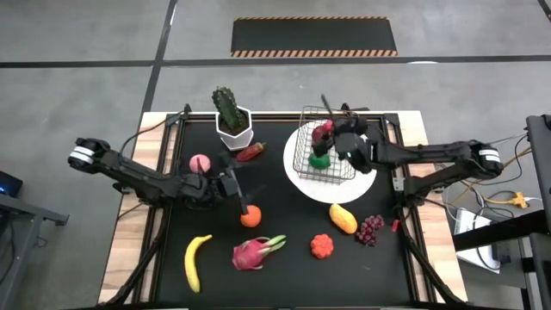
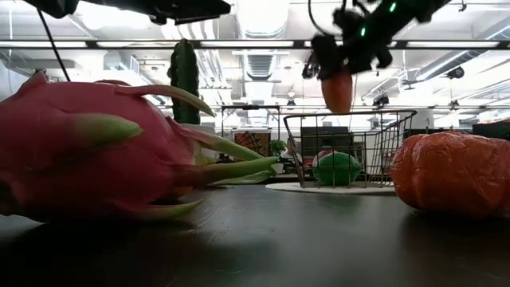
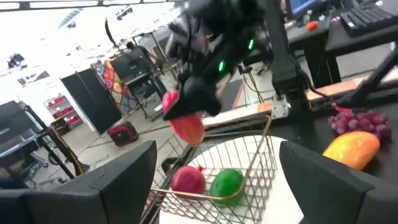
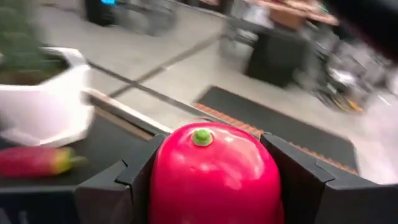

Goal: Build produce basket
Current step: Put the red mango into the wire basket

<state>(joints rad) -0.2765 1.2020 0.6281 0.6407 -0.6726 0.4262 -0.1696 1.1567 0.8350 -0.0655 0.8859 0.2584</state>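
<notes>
Holding a red fruit [image 4: 213, 171] tight in the right pincer [image 1: 334, 136] just above the basket [image 1: 325, 172], lime [image 2: 336, 168] and pomegranate [image 3: 188, 180] sitting below it inside, left pincer [image 1: 234, 185] open beside the orange [image 1: 250, 217], banana [image 1: 196, 260], dragon fruit [image 1: 255, 252], mango [image 1: 343, 219] and grapes [image 1: 370, 228] waiting on the bench [image 1: 284, 275].

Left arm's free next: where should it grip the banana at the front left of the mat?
Grip the banana across its narrow middle, coming straight down. It lies flat and curved, with open mat on both sides, so fingers set crosswise to its length should clear everything.
</notes>
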